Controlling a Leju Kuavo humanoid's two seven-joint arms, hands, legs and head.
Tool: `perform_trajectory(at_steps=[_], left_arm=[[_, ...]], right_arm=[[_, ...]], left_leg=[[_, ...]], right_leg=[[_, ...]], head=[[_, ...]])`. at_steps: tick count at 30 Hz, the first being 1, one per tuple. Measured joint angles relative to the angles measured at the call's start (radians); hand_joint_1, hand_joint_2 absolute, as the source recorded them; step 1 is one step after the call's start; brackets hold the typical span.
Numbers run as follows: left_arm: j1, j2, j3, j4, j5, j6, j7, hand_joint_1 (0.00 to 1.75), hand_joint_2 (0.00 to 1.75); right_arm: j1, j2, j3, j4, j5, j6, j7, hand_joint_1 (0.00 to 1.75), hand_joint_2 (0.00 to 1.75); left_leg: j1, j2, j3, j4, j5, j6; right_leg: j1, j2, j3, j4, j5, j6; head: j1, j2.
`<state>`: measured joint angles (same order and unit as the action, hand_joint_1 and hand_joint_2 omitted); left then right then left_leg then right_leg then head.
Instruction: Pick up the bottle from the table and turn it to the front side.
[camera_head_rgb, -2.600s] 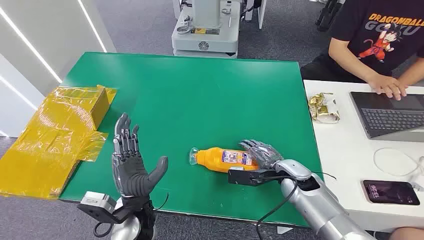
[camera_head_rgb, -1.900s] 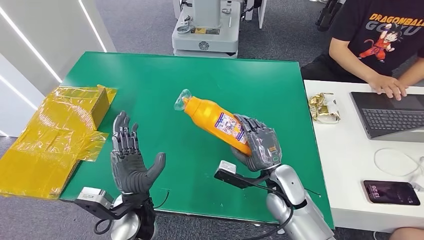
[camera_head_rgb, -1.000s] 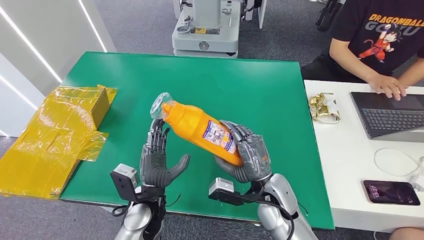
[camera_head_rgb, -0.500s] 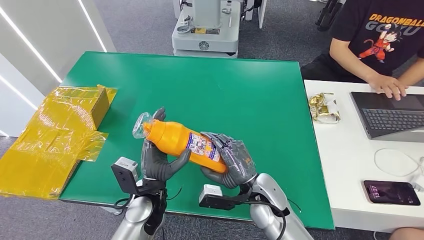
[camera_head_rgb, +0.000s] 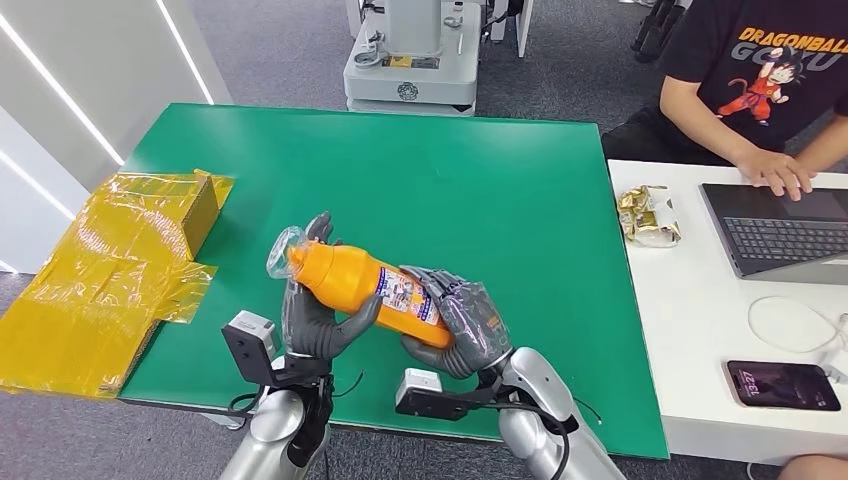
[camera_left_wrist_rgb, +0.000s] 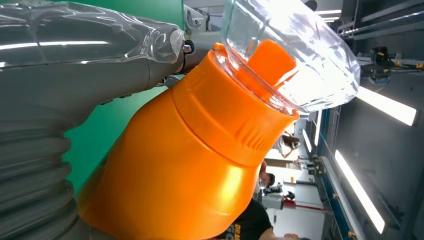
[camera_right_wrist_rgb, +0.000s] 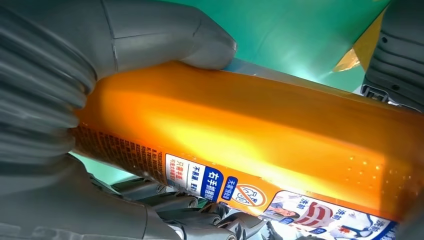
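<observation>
Green table (camera_head_rgb: 450, 180), centre frame; yellow box (camera_head_rgb: 110, 270) at left edge. Orange bottle (camera_head_rgb: 360, 285), lower centre, lifted off the table, cap pointing upper left. Right hand (camera_head_rgb: 462, 325) grasps its base end; left hand (camera_head_rgb: 315, 315) grasps its neck end.

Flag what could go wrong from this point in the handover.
The bottle hangs tilted above the green table, gripped by both the right hand and the left hand. If either lets go early, its smooth body may slip and drop. The clear cap looks thin; squeezing near it could crack it or pop it off.
</observation>
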<state>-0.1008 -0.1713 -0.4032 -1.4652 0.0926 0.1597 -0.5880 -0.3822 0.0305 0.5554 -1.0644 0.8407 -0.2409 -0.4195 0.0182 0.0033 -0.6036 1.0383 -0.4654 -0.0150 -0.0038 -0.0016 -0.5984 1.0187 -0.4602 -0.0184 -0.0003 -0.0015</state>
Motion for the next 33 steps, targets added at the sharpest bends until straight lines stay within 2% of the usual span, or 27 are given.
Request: perform_trajectory(at_steps=[19, 20, 24, 28, 33], left_arm=[[-0.008, 0.008, 0.000, 0.032, 0.025, -0.008, -0.037, 1.75, 1.75], [-0.008, 0.009, 0.000, 0.033, 0.027, -0.009, -0.039, 1.75, 1.75], [-0.009, 0.012, 0.000, 0.033, 0.032, -0.012, -0.040, 1.75, 1.75], [-0.013, 0.014, 0.000, 0.033, 0.035, -0.013, -0.040, 1.75, 1.75], [-0.019, 0.014, 0.000, 0.033, 0.034, -0.013, -0.040, 1.75, 1.75]], right_arm=[[0.018, 0.003, -0.001, 0.000, 0.036, -0.016, 0.020, 1.75, 1.75], [0.018, 0.003, -0.001, -0.001, 0.041, -0.019, 0.021, 1.71, 1.75], [0.019, 0.003, -0.001, -0.004, 0.060, -0.024, 0.027, 0.26, 1.75], [0.024, 0.003, -0.001, -0.004, 0.071, -0.031, 0.032, 0.00, 1.75], [0.043, 0.005, -0.002, -0.029, 0.056, -0.058, 0.036, 0.00, 1.75]], left_leg=[[0.000, 0.000, 0.000, 0.000, 0.000, 0.000], [0.000, 0.000, 0.000, 0.000, 0.000, 0.000], [0.000, 0.000, 0.000, 0.000, 0.000, 0.000], [0.000, 0.000, 0.000, 0.000, 0.000, 0.000], [0.000, 0.000, 0.000, 0.000, 0.000, 0.000]], right_leg=[[0.000, 0.000, 0.000, 0.000, 0.000, 0.000], [0.000, 0.000, 0.000, 0.000, 0.000, 0.000], [0.000, 0.000, 0.000, 0.000, 0.000, 0.000], [0.000, 0.000, 0.000, 0.000, 0.000, 0.000], [0.000, 0.000, 0.000, 0.000, 0.000, 0.000]], head=[[0.000, 0.000], [0.000, 0.000], [0.000, 0.000], [0.000, 0.000], [0.000, 0.000]])
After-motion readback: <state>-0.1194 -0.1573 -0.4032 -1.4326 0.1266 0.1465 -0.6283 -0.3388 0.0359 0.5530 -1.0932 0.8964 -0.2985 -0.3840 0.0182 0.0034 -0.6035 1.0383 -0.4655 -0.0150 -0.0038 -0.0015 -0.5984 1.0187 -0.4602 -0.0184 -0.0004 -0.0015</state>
